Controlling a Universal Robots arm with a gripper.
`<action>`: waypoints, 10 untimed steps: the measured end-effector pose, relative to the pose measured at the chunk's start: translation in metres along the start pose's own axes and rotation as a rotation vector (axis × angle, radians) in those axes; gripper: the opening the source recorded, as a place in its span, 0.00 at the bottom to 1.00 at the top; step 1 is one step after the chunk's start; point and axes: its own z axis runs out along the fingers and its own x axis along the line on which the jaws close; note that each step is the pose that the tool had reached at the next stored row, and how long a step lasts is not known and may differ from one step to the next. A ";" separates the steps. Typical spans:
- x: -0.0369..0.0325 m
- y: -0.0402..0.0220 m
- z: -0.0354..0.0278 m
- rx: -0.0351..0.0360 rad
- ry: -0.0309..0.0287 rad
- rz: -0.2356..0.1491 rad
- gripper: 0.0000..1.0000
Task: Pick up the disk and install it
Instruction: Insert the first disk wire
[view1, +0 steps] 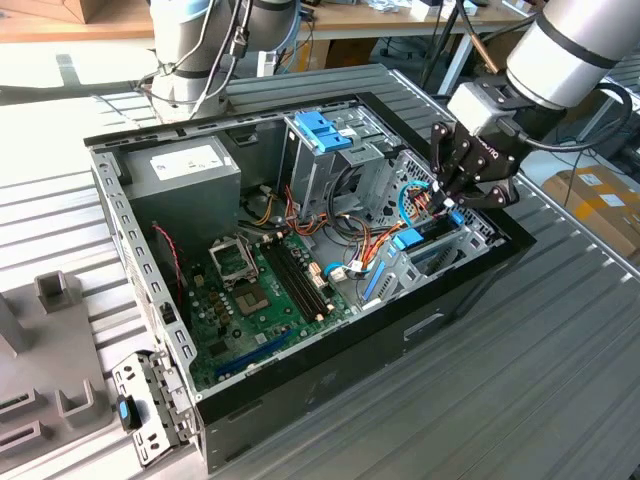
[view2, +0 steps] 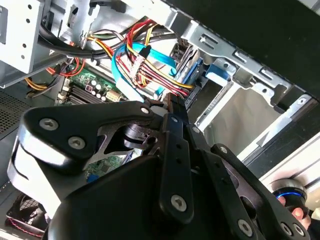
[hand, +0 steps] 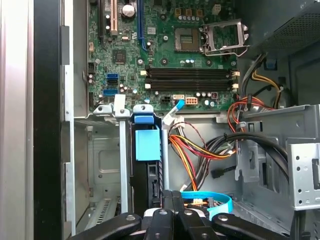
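Blue-railed disk (hand: 148, 150) sits in bay, right under gripper (hand: 172, 197).

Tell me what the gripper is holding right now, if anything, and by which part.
It cannot be told: the gripper sits at the end of the disk standing in the drive bay, but no hold shows.

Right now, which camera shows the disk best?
The first wrist view: the disk stands edge-on in its bay, blue rail facing the camera, just ahead of the end effector. The exterior view shows a blue end; the second wrist view a sliver.
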 end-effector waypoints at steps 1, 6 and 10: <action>0.0000 -0.0017 -0.0001 -0.0002 0.0000 0.000 0.11; -0.0003 -0.0087 -0.0010 -0.0006 0.0000 0.000 0.11; -0.0004 -0.0150 -0.0016 -0.0015 -0.0001 0.000 0.11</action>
